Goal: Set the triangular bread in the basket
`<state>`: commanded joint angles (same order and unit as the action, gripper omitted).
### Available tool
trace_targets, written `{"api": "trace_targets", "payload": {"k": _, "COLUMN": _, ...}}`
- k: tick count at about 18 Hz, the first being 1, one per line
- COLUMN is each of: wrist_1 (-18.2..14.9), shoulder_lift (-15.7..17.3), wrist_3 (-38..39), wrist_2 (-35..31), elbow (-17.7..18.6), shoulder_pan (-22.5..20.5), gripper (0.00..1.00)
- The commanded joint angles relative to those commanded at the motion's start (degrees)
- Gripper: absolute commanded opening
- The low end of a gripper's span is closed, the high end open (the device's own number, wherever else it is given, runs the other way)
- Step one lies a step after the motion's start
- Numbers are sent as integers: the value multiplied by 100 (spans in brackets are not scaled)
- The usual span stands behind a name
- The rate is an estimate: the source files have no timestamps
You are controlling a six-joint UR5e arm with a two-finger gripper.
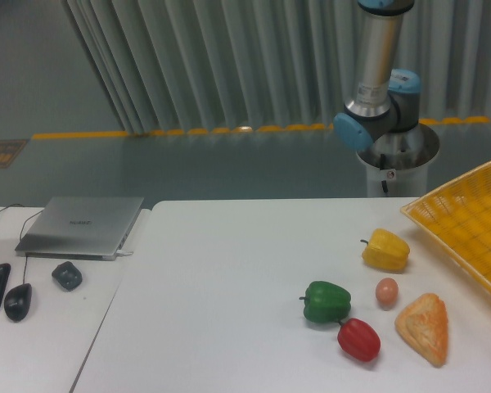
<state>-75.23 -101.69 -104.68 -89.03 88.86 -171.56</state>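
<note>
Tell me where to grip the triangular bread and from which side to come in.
Judging from this view, come straight down from above. The triangular bread lies flat on the table, so a top approach fits. Close across its narrower lower part, near the corner pointing to the front. The red pepper and egg lie close on its left, so keep the fingers clear of them.

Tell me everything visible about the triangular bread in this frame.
The triangular bread is a golden-tan pastry with rounded corners and a browned, textured crust. It lies flat on the white table near the front right, whole and untouched. The red pepper sits just to its left and the egg up-left, both apart from it. The yellow basket is behind it to the right. No gripper is in view.
</note>
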Motion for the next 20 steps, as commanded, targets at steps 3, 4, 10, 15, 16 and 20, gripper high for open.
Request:
{"api": "trace_targets", "payload": {"k": 3, "wrist_1": 9, "shoulder_lift": -17, "wrist_3": 0, "wrist_2": -17, "elbow": -18, "shoulder_pan": 0, "gripper": 100}}
{"api": "trace_targets", "payload": {"k": 4, "wrist_1": 9, "shoulder_lift": -18, "wrist_3": 0, "wrist_2": -26, "elbow": -70, "shoulder_pan": -26, "gripper": 100}}
{"api": "trace_targets", "payload": {"k": 10, "wrist_1": 114, "shoulder_lift": -26, "wrist_3": -70, "wrist_2": -17, "elbow": -35, "shoulder_pan": -149, "gripper": 100}}
{"api": "trace_targets", "payload": {"k": 15, "wrist_1": 158, "shoulder_lift": -35, "wrist_3": -9, "wrist_2": -9, "elbow": -26, "shoulder_pan": -158, "gripper": 100}}
{"api": "trace_targets", "payload": {"k": 16, "wrist_1": 150, "shoulder_lift": -18, "wrist_3": -9, "wrist_2": -9, "elbow": -26, "shoulder_pan": -176, "gripper": 100}}
{"api": "trace_targets", "payload": {"k": 20, "wrist_1": 132, "shoulder_lift": 44, "wrist_3": -9, "wrist_2": -35, "elbow": 0, "shoulder_pan": -123, "gripper": 100}}
